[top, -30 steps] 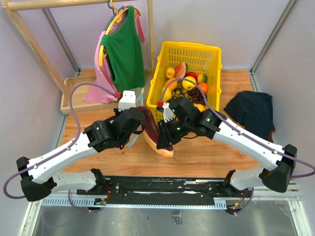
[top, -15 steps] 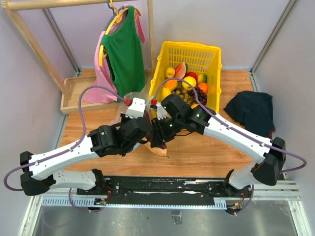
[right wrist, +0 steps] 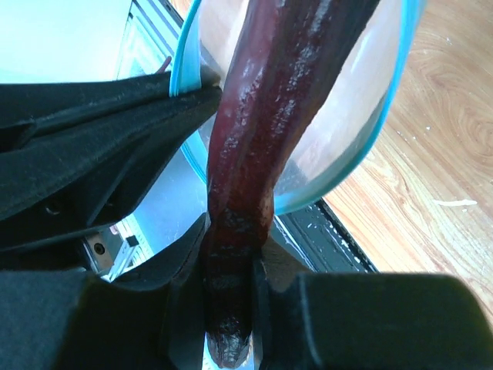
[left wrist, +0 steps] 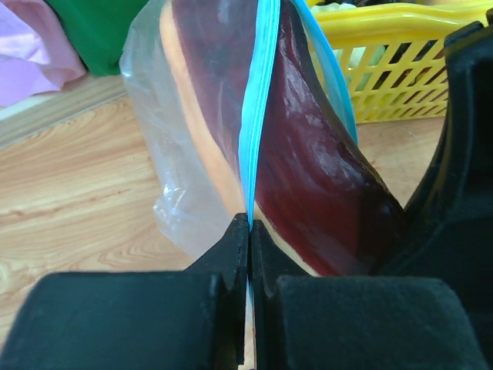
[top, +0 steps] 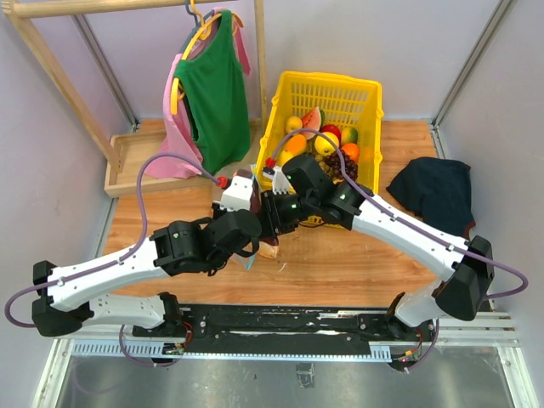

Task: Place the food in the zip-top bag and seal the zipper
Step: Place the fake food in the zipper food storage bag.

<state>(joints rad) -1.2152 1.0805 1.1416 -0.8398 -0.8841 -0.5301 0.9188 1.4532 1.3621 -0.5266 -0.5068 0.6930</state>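
Note:
My left gripper (left wrist: 250,223) is shut on the light-blue zipper (left wrist: 258,116) at the mouth of the clear zip-top bag (left wrist: 166,154) and holds it up. My right gripper (right wrist: 229,285) is shut on the end of the reddish-brown wedge slice (right wrist: 262,139), whose other end reaches into the bag's open mouth (right wrist: 385,116). In the left wrist view the wedge (left wrist: 308,154) lies partly inside the plastic. From above, both grippers meet mid-table, left (top: 248,229) and right (top: 276,217), hiding most of the bag; only parts of the wedge show. More food (top: 319,140) lies in the basket.
The yellow basket (top: 365,93) stands just behind the grippers; it also shows in the left wrist view (left wrist: 400,69). Green and pink tops (top: 212,85) hang on a wooden rack at the back left over a wooden tray (top: 127,161). A dark cloth (top: 438,191) lies at the right.
Both grippers have moved closer together. The wedge, earlier lying long and exposed between them, now is mostly hidden beneath the arms and reaches into the bag.

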